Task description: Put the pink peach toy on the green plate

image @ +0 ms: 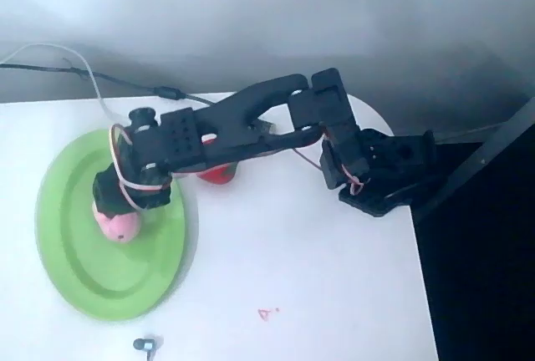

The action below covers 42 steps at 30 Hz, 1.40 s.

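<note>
White tabletop fills most of the overhead view, with a grey wall behind it and a dark gap past its right edge. On that white table (292, 277) the black arm reaches leftward, and its claw (117, 215) points down over the large, light lime-green oval plastic plate with a raised rim (71, 261). Right at the claw's tip sits the small, round, soft-looking pale-pink peach toy (119, 226), over the plate's upper middle, with green showing on every side of it. The claw's body hides its fingers, so I cannot tell whether they grip the toy or have let go, nor whether the toy rests on the plate or hangs just above it. Behind the claw, up along the arm and off the plate's rim, a red rounded toy (217, 175) peeks from under the arm. The placing step looks to be in hand. Next would come opening the fingers, then lifting straight up so the toy is not dragged off.
</note>
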{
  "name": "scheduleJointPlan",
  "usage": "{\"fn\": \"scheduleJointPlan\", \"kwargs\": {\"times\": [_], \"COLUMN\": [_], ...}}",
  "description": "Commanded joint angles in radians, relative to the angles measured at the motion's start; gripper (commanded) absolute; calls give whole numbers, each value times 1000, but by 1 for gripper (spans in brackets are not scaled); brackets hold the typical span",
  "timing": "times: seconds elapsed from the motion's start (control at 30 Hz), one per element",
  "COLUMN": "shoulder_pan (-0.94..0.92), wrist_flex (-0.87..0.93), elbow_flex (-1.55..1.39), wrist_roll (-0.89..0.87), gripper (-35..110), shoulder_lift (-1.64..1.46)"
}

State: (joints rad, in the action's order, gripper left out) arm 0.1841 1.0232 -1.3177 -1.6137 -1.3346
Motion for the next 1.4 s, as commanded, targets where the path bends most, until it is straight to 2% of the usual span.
{"fn": "scheduleJointPlan", "kwargs": {"times": [0.0,0.27,0.7,0.97,1.23,1.37], "shoulder_pan": [-6,-3,-3,-2,8,9], "wrist_flex": [-28,12,11,-8,-132,-221], "elbow_flex": [94,103,98,94,87,-9], "wrist_roll": [-6,-26,-89,-94,-117,-126], "gripper": [0,0,34,40,46,51], "shoulder_lift": [37,49,32,23,-12,-110]}}
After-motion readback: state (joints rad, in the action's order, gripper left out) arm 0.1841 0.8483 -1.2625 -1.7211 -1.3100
